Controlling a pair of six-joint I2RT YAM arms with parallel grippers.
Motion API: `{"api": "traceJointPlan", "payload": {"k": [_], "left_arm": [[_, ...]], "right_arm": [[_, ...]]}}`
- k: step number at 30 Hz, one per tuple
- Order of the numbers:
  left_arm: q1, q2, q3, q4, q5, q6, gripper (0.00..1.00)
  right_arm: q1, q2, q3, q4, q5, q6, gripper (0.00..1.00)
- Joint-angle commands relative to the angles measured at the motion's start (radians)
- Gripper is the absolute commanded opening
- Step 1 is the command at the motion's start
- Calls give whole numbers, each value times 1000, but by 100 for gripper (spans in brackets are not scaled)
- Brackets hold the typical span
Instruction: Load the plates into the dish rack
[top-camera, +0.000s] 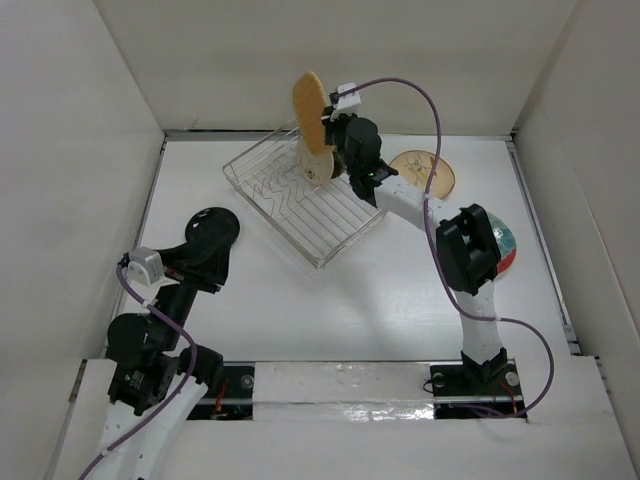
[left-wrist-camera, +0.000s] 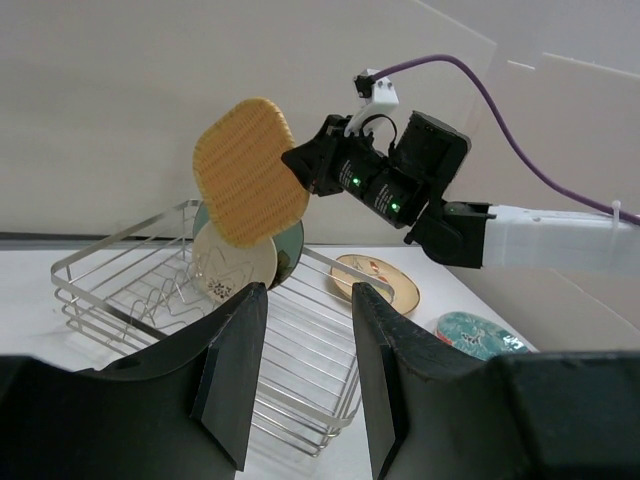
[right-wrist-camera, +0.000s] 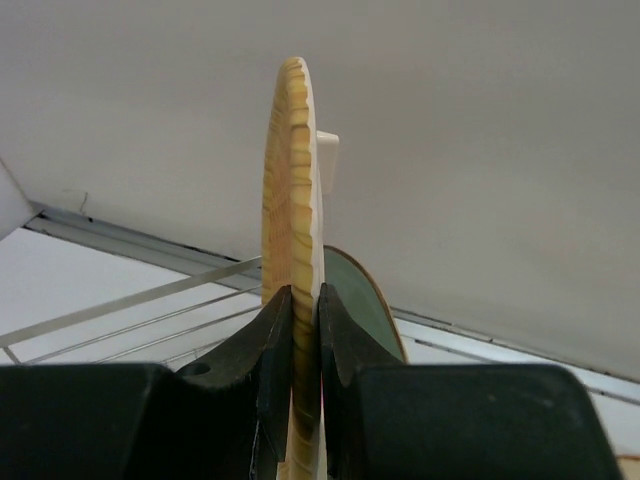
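My right gripper is shut on the rim of the orange-tan plate and holds it on edge above the far end of the wire dish rack. A cream plate and a green plate stand upright in the rack below it. My left gripper is open and empty, left of the rack, facing it. A round black shape shows at it from above; I cannot tell whether that is the black plate.
A beige floral plate lies flat on the table right of the rack. A teal patterned plate lies further right, partly under my right arm. White walls enclose the table.
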Motion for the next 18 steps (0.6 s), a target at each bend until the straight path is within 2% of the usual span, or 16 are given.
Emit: {"api": "traceJointPlan", "payload": {"k": [1,7,18], "left_arm": [[4,19,-2,40,11,16,36],[4,25,0,43,11,19,36],[4,19,-4,41,14,15,36]], "right_arm": [[-17,6,116,44,-145,-85,0],[-26,-71,84,-30,-194,-116,0],[-36,-197,18,-74,-191,-104,0]]}}
